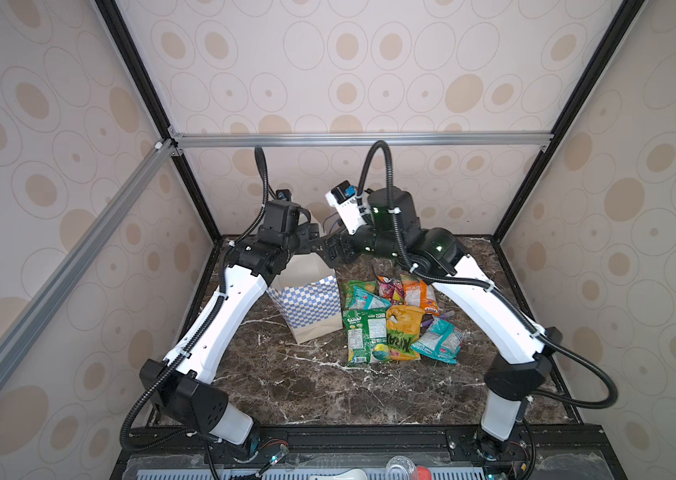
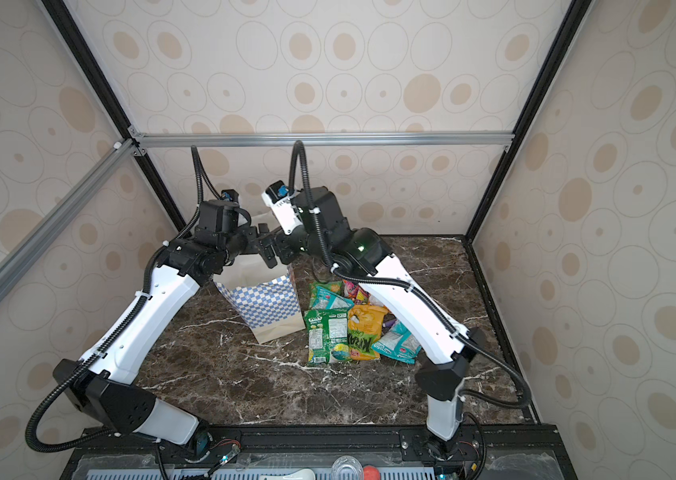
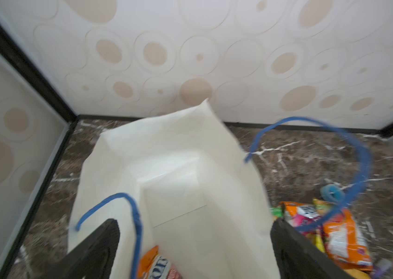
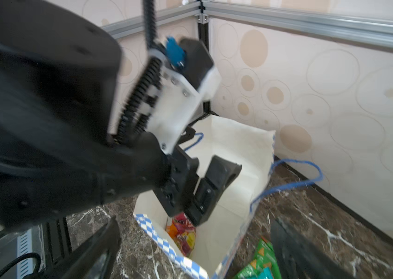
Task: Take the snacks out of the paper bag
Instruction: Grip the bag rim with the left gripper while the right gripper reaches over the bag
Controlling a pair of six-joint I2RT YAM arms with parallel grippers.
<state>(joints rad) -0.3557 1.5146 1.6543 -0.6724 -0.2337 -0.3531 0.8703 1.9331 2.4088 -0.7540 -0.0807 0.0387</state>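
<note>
Left gripper (image 3: pixel 194 221), spread and empty: I am holding it over the paper bag's (image 3: pixel 166 145) open mouth, an orange snack packet (image 3: pixel 154 263) lying beneath, inside. Right gripper (image 4: pixel 194 221), equally spread, hovering alongside. Other snacks (image 1: pixel 394 320) lying heaped beside the bag.

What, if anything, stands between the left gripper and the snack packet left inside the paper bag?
Only a blue cord handle. It hangs across the paper bag's open mouth, right beside the snack packet, below the open left gripper. Otherwise the way down looks clear.
</note>
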